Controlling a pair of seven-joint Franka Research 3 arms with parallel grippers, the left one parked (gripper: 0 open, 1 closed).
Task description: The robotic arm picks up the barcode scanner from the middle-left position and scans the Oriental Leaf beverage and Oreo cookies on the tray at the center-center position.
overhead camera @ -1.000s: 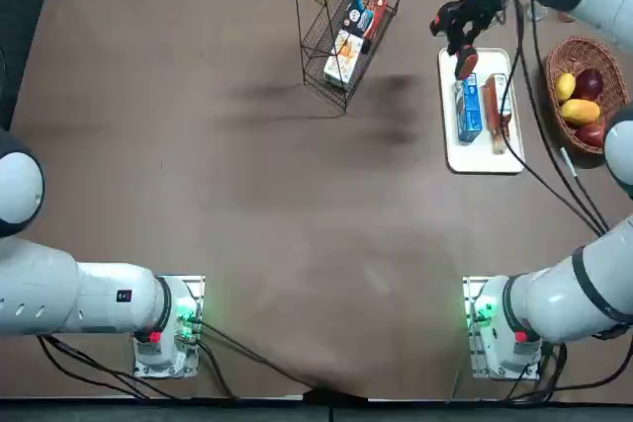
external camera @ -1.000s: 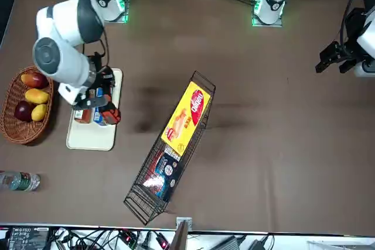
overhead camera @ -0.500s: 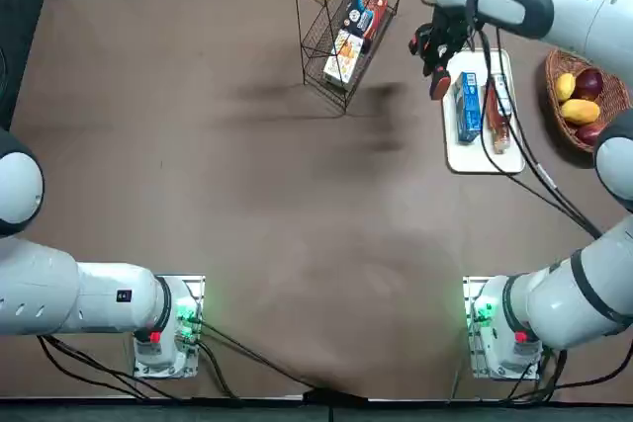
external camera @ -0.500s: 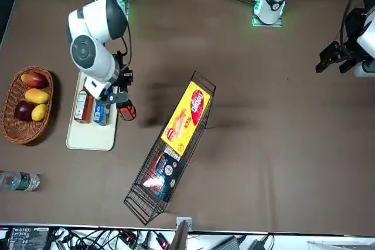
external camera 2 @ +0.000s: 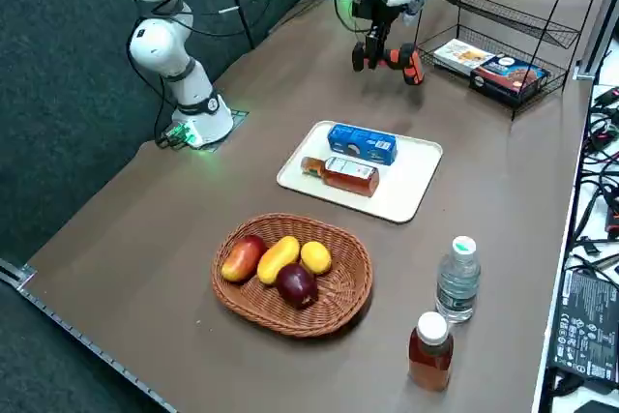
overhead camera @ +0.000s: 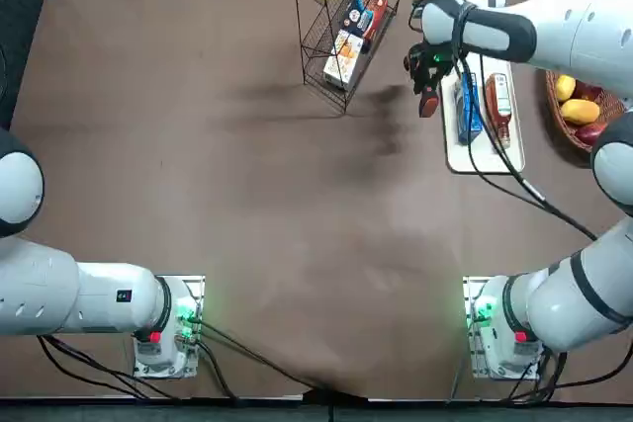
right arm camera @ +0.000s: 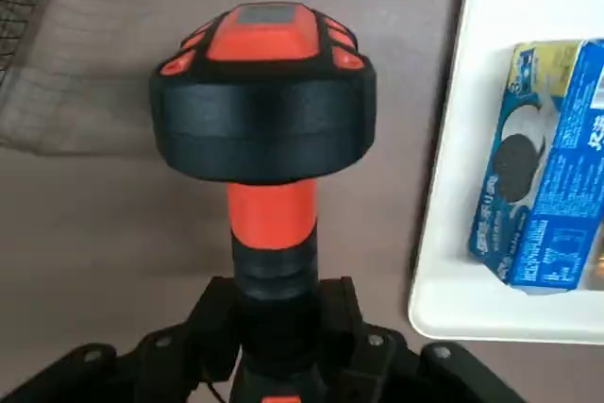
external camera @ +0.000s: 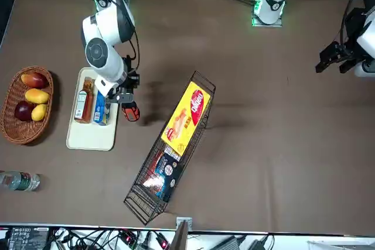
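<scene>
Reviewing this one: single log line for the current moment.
right gripper: shut on barcode scanner, held off tray's side | Oreo cookies: on tray | Oriental Leaf beverage: on tray, lying

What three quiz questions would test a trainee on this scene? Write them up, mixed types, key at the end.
1. True or false: the right tool is closed on the barcode scanner.
2. Fill in: the Oreo cookies and the Oriental Leaf beverage both lie on the white ____.
3. Which holds the fruit?
A) wire rack
B) wicker basket
C) cardboard box

Key: 1 true; 2 tray; 3 B
</scene>
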